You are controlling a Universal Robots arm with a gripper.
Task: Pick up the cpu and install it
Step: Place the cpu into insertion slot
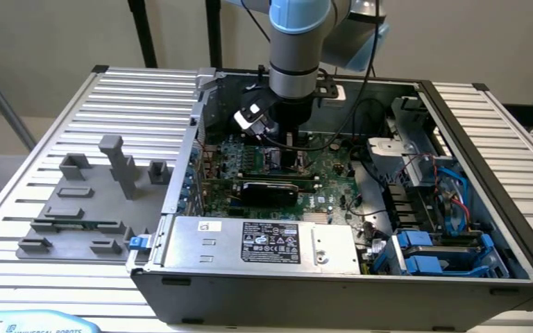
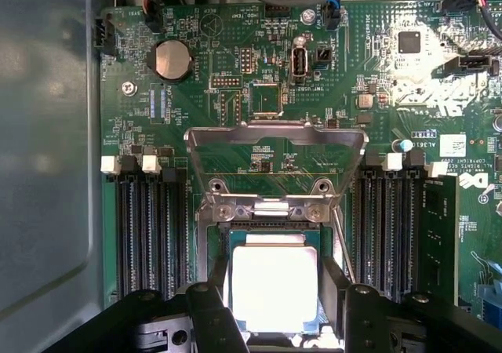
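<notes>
The cpu (image 2: 274,278), a flat square chip with a shiny silver top, sits between my gripper's two black fingers (image 2: 334,286), which press against its opposite edges. My gripper (image 2: 274,294) holds it right over the black-framed socket (image 2: 213,239) on the green motherboard (image 2: 235,63). I cannot tell whether the chip rests in the socket or hovers just above it. The socket's metal load plate (image 2: 274,137) stands swung open beyond it. In the exterior view the arm reaches straight down into the open computer case, with the gripper (image 1: 283,151) low over the board.
Black memory slots (image 2: 149,227) flank the socket on both sides, with a module (image 2: 438,235) seated at one side. Cables (image 1: 359,118) hang near the arm. The power supply (image 1: 257,243) lies at the case front. Grey fixture blocks (image 1: 91,194) stand at the exterior view's left.
</notes>
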